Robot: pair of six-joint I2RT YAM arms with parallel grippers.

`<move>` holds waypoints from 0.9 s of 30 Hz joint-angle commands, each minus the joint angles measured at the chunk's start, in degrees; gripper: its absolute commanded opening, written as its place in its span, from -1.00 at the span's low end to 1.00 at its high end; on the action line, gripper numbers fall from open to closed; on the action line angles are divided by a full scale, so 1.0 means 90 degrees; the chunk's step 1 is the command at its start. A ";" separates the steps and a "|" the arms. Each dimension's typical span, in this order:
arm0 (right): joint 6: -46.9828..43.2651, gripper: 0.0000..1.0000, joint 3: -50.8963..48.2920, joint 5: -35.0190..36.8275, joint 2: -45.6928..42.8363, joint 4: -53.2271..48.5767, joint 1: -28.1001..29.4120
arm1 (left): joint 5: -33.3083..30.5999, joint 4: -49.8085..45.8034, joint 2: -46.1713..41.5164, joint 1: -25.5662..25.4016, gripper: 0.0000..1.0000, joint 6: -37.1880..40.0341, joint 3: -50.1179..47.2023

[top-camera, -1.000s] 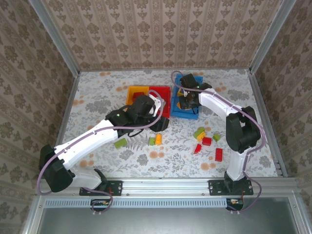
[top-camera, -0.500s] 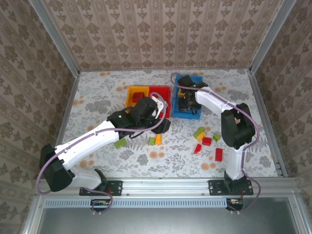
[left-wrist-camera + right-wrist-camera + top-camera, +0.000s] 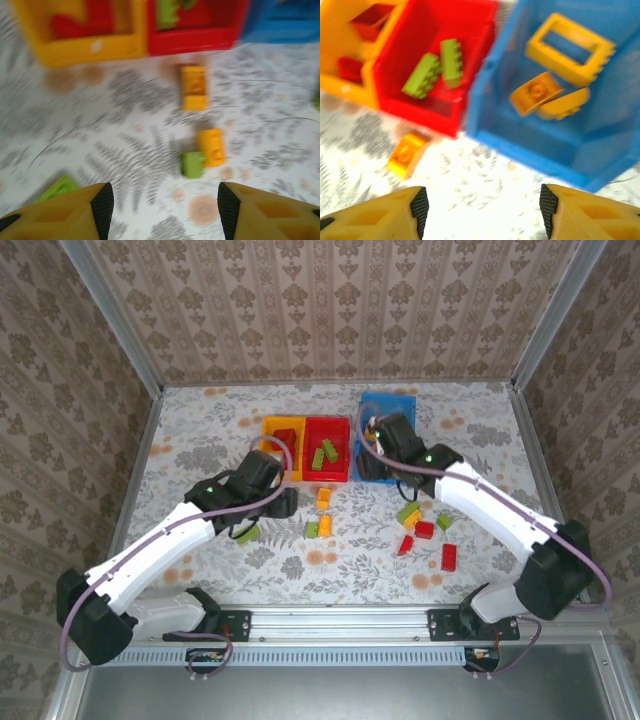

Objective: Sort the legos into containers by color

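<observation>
Now right gripper jaws apart, empty; blue bin just ahead, seemingly three orange-yellow legos inside.

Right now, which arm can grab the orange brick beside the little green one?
Probably left. The left gripper is open, with that orange brick just ahead of it. The right gripper hovers by the blue bin.

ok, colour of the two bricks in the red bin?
Bricks are lime green; clearest in right wrist view.
</observation>
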 commanded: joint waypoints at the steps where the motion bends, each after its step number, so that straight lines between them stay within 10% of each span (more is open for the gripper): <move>1: -0.0525 0.36 -0.0888 -0.0947 -0.0408 0.1176 0.0698 | -0.0426 -0.1262 -0.0247 0.0515 0.20 -0.1566 -0.0431; 19: -0.0644 0.50 -0.0822 -0.1783 0.0286 0.1306 0.1910 | 0.0722 0.0705 0.0532 0.1741 0.58 -0.7657 -0.1970; 27: -0.0645 0.51 -0.0821 -0.1902 0.0316 0.1255 0.1909 | 0.0613 0.1531 0.1060 0.2095 0.64 -0.8526 -0.2206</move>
